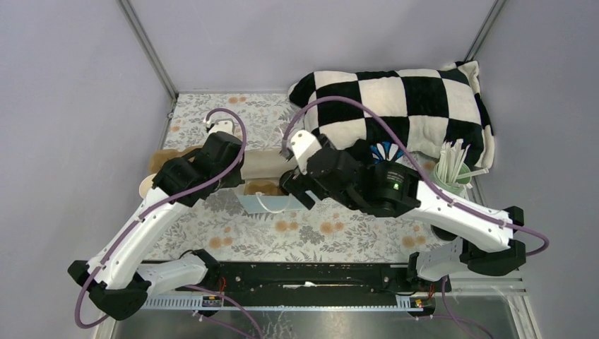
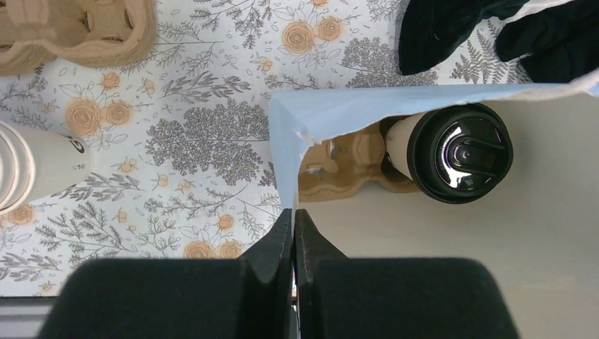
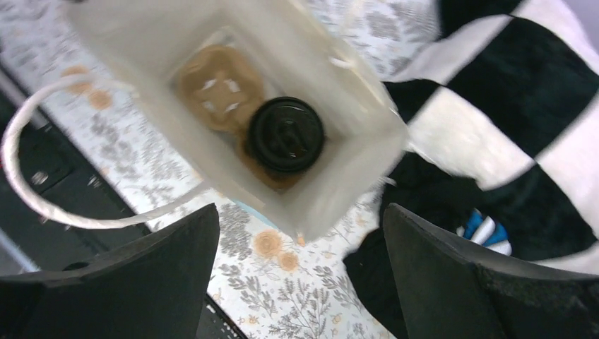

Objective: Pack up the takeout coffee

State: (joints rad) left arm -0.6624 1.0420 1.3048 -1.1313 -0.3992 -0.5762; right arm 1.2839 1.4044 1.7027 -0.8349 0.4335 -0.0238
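The takeout coffee cup (image 2: 459, 152), cream with a black lid, stands in a brown cardboard carrier (image 2: 346, 166) inside the light blue paper bag (image 2: 339, 113). It also shows from above in the right wrist view (image 3: 286, 134). My left gripper (image 2: 293, 212) is shut on the bag's rim at its left side. My right gripper (image 3: 300, 219) is open and empty, hovering just above the bag's mouth. In the top view the bag (image 1: 265, 203) sits between both grippers, and the cup is hidden there.
A stack of lidless cream cups (image 2: 35, 169) and a spare cardboard carrier (image 2: 70, 28) lie left of the bag. A checkered pillow (image 1: 402, 106) fills the back right. A mint-green cup of straws (image 1: 452, 173) stands at the right. The bag's white handle (image 3: 35, 191) loops outward.
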